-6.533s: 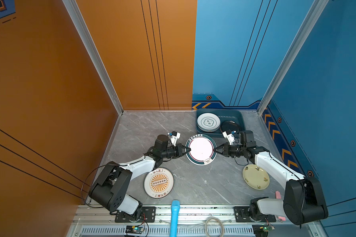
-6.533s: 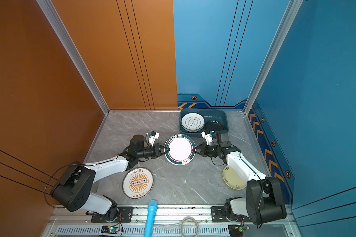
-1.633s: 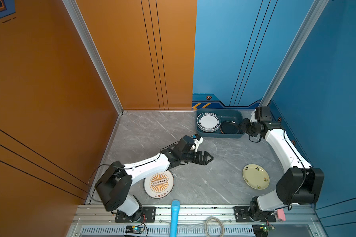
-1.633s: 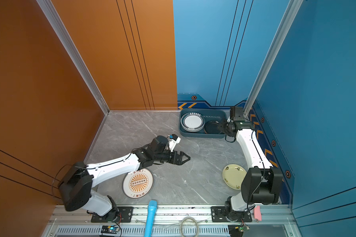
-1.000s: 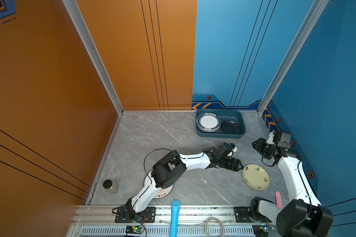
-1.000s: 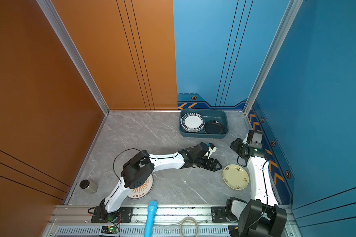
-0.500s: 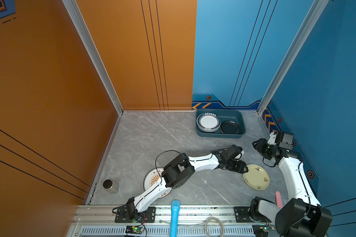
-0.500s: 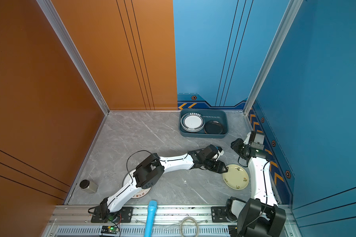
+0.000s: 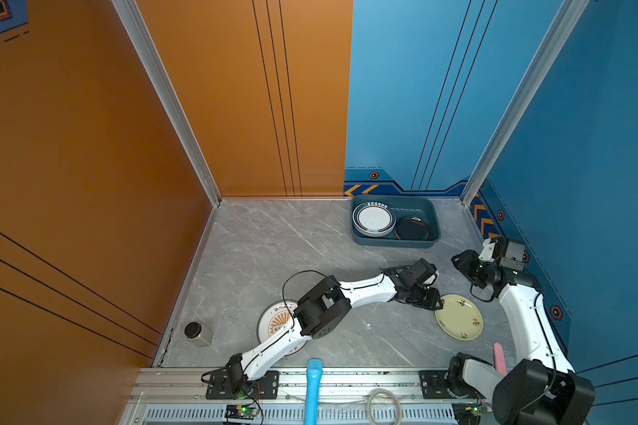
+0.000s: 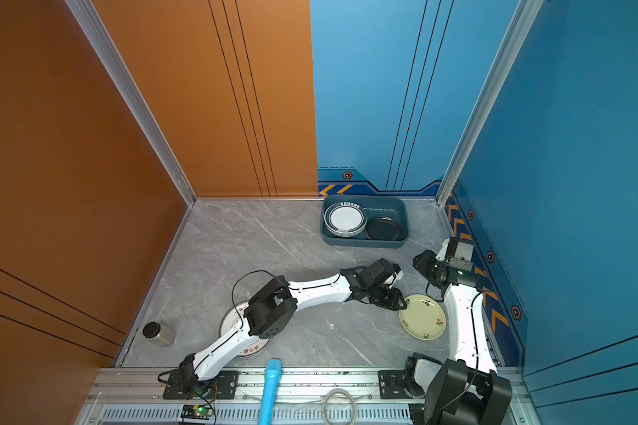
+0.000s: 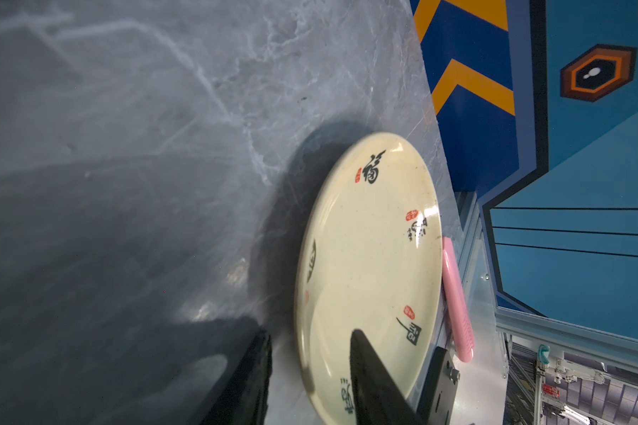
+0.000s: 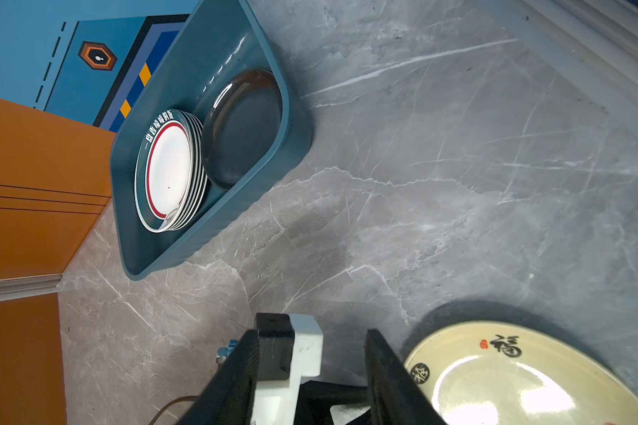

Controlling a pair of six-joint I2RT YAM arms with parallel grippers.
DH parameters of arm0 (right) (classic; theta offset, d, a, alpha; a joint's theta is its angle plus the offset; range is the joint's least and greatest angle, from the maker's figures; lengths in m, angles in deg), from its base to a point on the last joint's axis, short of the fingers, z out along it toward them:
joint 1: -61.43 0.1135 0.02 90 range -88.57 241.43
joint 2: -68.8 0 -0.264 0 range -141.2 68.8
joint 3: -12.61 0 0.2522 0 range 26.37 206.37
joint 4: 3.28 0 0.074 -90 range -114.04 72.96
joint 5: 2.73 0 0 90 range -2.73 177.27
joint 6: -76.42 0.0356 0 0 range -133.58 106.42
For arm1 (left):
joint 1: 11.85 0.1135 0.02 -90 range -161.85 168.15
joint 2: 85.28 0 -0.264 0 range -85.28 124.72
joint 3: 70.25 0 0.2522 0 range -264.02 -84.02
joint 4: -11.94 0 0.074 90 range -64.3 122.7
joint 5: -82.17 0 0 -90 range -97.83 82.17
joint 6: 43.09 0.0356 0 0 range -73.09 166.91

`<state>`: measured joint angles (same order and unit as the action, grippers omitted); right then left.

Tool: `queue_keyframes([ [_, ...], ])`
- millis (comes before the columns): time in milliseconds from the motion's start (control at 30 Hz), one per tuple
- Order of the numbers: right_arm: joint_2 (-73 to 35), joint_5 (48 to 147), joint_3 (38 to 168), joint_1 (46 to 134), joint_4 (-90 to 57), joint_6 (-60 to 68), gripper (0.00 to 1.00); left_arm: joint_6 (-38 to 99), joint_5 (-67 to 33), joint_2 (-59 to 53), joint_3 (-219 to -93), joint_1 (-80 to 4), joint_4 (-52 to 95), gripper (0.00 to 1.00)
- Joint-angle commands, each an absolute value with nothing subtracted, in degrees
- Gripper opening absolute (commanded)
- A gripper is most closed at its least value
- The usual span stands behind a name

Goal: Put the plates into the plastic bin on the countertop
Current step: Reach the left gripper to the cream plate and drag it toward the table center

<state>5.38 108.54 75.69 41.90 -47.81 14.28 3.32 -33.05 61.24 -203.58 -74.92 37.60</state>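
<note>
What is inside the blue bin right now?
The bin holds a stack of white, dark-rimmed plates and, beside it, a black plate. Only the top one's face shows; the ones under it show just their edges, and the bin floor beneath is covered.

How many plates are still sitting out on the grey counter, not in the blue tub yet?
2. A cream plate lies on the right side in both top views. A sunburst plate lies near the front, half covered by the left arm. No others seem hidden.
</note>
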Motion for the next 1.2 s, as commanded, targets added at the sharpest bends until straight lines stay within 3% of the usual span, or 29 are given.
queue_keyframes([
  [0,6.55,109.34,75.05,41.44,-46.57,13.58,0.49,3.23,-34.44,64.17,-205.22,-75.88,41.28,0.38],
  [400,6.63,109.42,74.47,41.48,-46.40,13.40,0.49,3.91,-35.19,67.30,-208.92,-76.10,43.85,0.22],
  [633,6.75,109.77,73.82,41.65,-46.04,13.46,0.49,4.62,-34.90,66.60,-207.59,-75.59,44.51,0.00],
  [767,7.04,109.73,73.44,41.74,-46.09,12.99,0.49,5.70,-34.52,64.28,-204.81,-74.91,44.53,0.00],
  [900,7.31,109.77,73.31,41.91,-46.31,12.70,0.49,7.06,-33.96,58.96,-197.59,-73.57,42.49,0.00],
  [1167,7.26,109.85,73.21,45.00,-45.63,12.26,0.49,8.34,-33.04,39.36,-170.72,-65.95,32.39,0.00],
])
